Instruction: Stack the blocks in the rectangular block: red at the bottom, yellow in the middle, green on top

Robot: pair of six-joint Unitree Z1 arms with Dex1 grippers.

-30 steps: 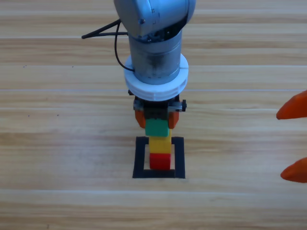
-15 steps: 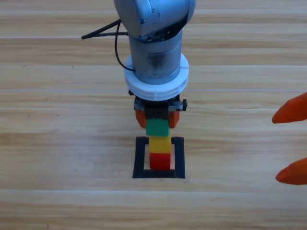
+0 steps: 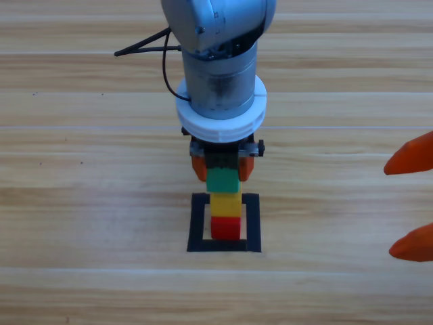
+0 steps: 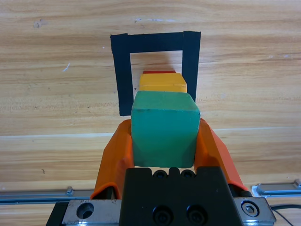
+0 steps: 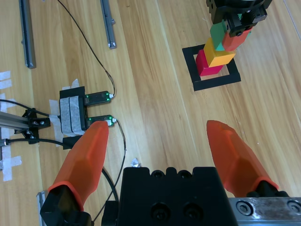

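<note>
Right now my left gripper [image 4: 164, 134] has its jaws clamped on the sides of the green cube [image 3: 222, 180], which sits atop the yellow cube [image 3: 224, 204], with the red cube [image 3: 225, 227] at the bottom inside the black tape square [image 3: 197, 225]. From the left wrist view the green one looks roughly centred over the yellow, though I cannot tell whether it rests fully on it or hangs just above. The right wrist view suggests the tower is a little staggered, so I treat it as touchy.

I judge the step in hand to be the release. To do it well, I want the green cube's weight on the yellow before I let go, then part both jaws evenly so neither side drags the cube sideways. After that I'd lift straight up, clear of the tower, with no sideways drift, since a nudge could topple all three.

My right gripper [image 3: 413, 203] waits at the right edge of the table [image 3: 81, 203], jaws spread wide and holding nothing, well apart from the tower.
</note>
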